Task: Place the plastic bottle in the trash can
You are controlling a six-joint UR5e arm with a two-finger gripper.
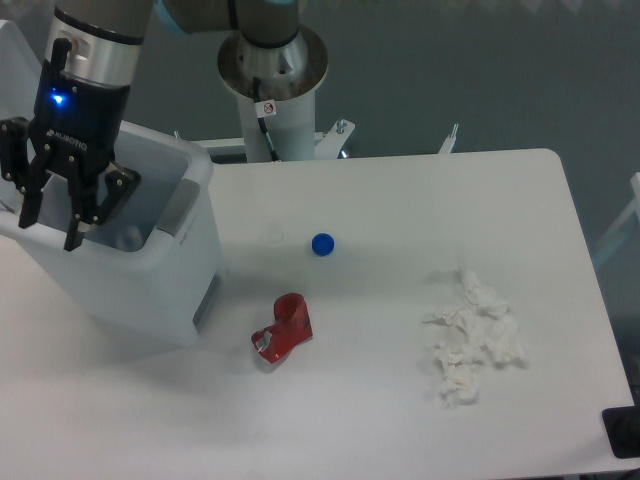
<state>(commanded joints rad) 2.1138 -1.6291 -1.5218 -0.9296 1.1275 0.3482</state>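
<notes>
Over the trash can (150, 290), a big white box of smooth plastic with a grey panel down its front right wall, hangs the gripper (50, 222), black, with a small blue light glowing on its body. Jaws spread apart, nothing between them. Below and a little to the right of the jaws, down inside the bin, a faint pale shape against the bluish inner wall, probably the plastic bottle (128, 238); too dim and see-through to make out its ends or how it lies. No contact visible between that shape and the fingers.

Well off to the right of the jaws, out on the flat white table (400, 420): a small round blue bottle cap (322, 244), glossy and standing alone. Lower and nearer the bin, a crushed red can (283, 328), dented and folded, with a silvery torn end turned toward the lower left. Farther right again, a heap of crumpled white tissue (472, 337), soft and ragged in outline, well apart from cap and can. Behind the bin's far rim, above and to the right of the jaws, the arm's pale round pedestal (274, 90), matte grey-white, with a small warning sticker on it.
</notes>
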